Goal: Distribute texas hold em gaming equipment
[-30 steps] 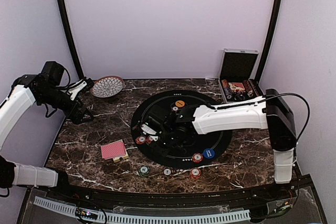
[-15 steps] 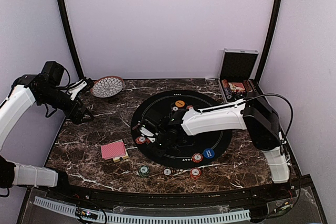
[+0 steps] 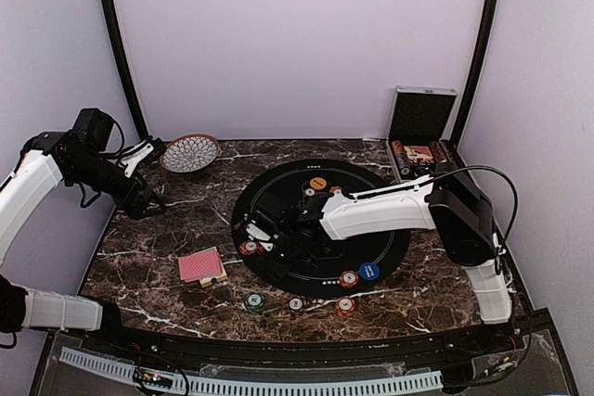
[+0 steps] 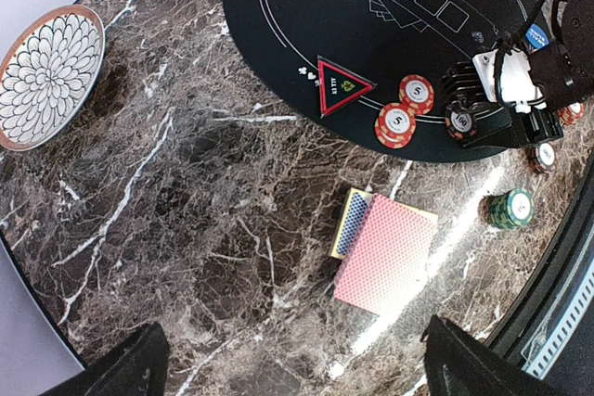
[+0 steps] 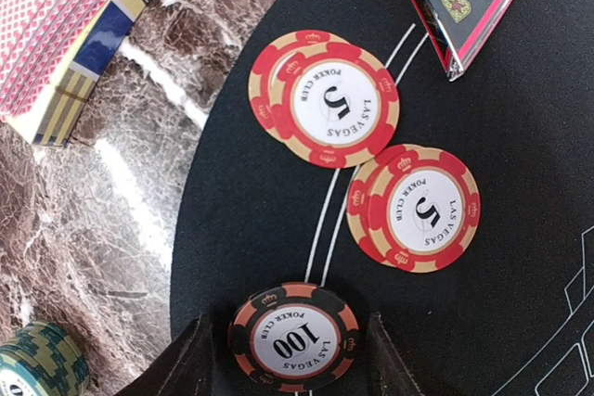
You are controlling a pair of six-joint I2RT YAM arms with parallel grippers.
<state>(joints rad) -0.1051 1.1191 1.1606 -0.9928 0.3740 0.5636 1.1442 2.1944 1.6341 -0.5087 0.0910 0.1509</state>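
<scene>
A black-and-orange "100" poker chip (image 5: 295, 336) lies flat on the black round mat (image 5: 520, 257), between the fingers of my right gripper (image 5: 288, 329). The gripper is open, with a thin gap on each side of the chip. Two small stacks of red "5" chips (image 5: 325, 99) (image 5: 415, 209) lie just beyond it. The red-backed cards (image 4: 386, 252) rest on a blue-and-gold card box on the marble, left of the mat. My left gripper (image 4: 297, 368) hangs open high over the table's left side (image 3: 147, 199), holding nothing.
A green chip stack (image 4: 511, 208) and more chips (image 3: 296, 303) lie near the front edge. Blue (image 3: 368, 272) and orange (image 3: 317, 184) chips sit on the mat, well away from a triangular "ALL IN" marker (image 4: 342, 86). A patterned bowl (image 3: 189, 152) stands back left and a silver case (image 3: 422, 150) back right.
My right gripper's jaws have spread and let go of the "100" chip, which now lies on the mat. The right arm's elbow swung in earlier. The left arm has not moved.
</scene>
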